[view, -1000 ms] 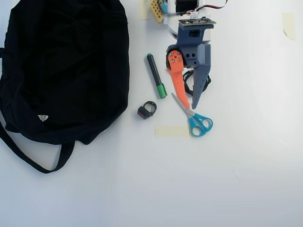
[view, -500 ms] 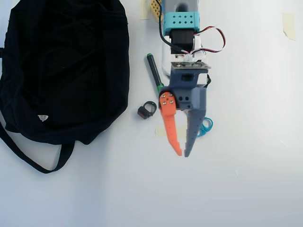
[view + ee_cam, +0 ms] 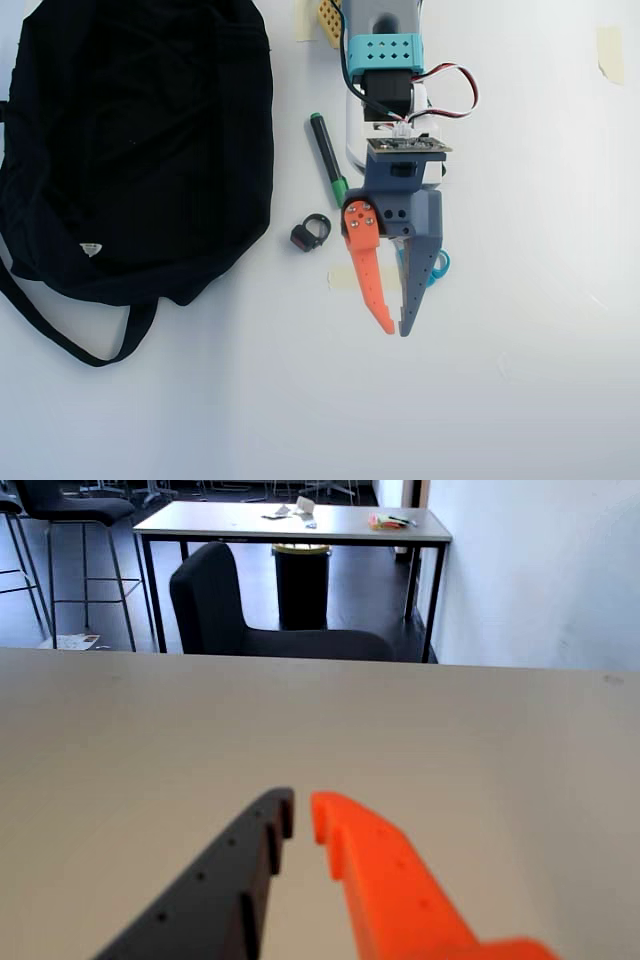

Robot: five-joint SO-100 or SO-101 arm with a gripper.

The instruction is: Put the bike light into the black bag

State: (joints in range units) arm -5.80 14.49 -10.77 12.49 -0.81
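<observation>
The bike light point(image 3: 310, 234), a tiny black body with a ring strap, lies on the white table just right of the black bag point(image 3: 130, 150) in the overhead view. That large floppy bag fills the upper left, and its strap loops toward the lower left. My gripper point(image 3: 397, 330) hovers to the right of the light and a little nearer the front. Its orange and dark fingertips are almost together with nothing between them. In the wrist view the gripper point(image 3: 302, 805) points over bare table. Neither light nor bag shows there.
A green-capped black marker point(image 3: 328, 160) lies above the light. Teal scissors point(image 3: 438, 265) lie mostly under the gripper, beside a strip of pale tape point(image 3: 345, 278). Another tape piece point(image 3: 610, 52) sits top right. Chairs and a desk stand beyond the table edge.
The arm has reached forward from over the scissors and cable toward the front of the table. In the last half second it drifted slightly right, and the fingertips parted by a sliver.
</observation>
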